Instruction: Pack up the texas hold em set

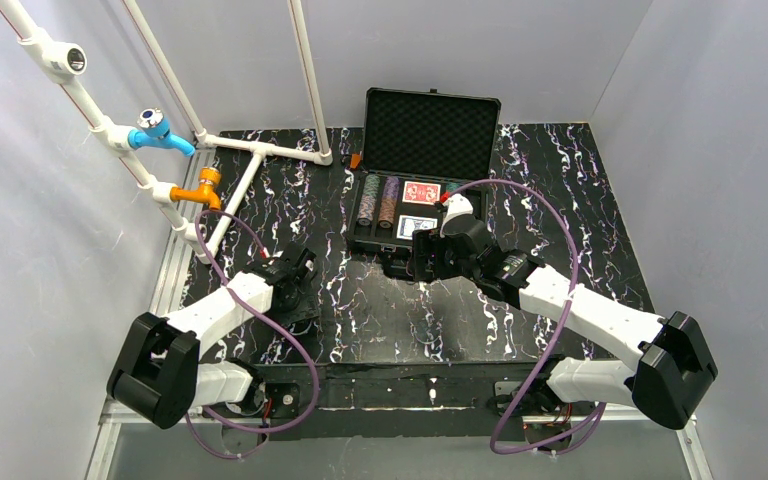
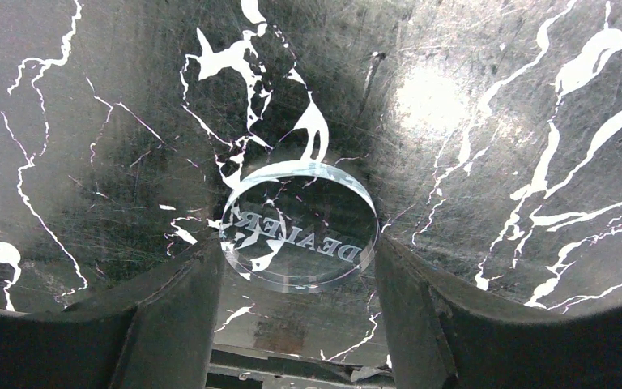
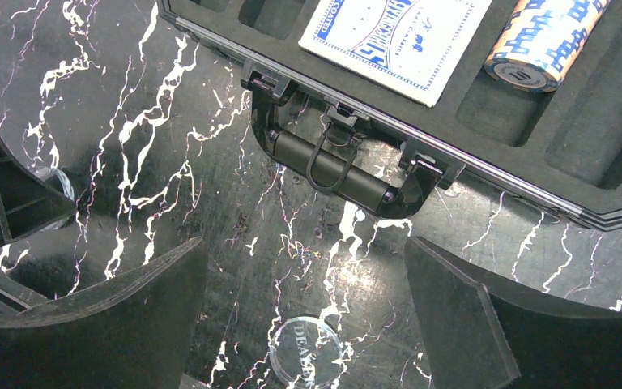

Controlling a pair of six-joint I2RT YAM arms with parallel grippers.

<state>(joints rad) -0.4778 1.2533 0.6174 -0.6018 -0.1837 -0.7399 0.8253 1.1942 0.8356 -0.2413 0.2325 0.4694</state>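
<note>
The black briefcase [image 1: 430,130] lies open at the back centre, its foam-lined lid upright. Rows of striped poker chips [image 1: 378,200], a red-backed deck [image 1: 421,192] and a blue-backed deck [image 1: 417,226] sit in its tray. My left gripper [image 1: 295,275] is low over the table, its jaws touching both edges of a clear round DEALER button [image 2: 300,227]. My right gripper [image 3: 304,243] is open and empty in front of the case handle [image 3: 332,166]. A second clear DEALER button [image 3: 306,352] lies on the table below it. The right wrist view also shows the blue deck [image 3: 397,36] and chips [image 3: 547,40].
A white pipe frame with a blue tap [image 1: 160,130] and an orange tap [image 1: 205,185] stands at the back left. A small orange item [image 1: 356,160] lies by the case's left rear corner. White walls close in the black marbled table [image 1: 560,200]. My left gripper shows in the right wrist view [image 3: 4,190].
</note>
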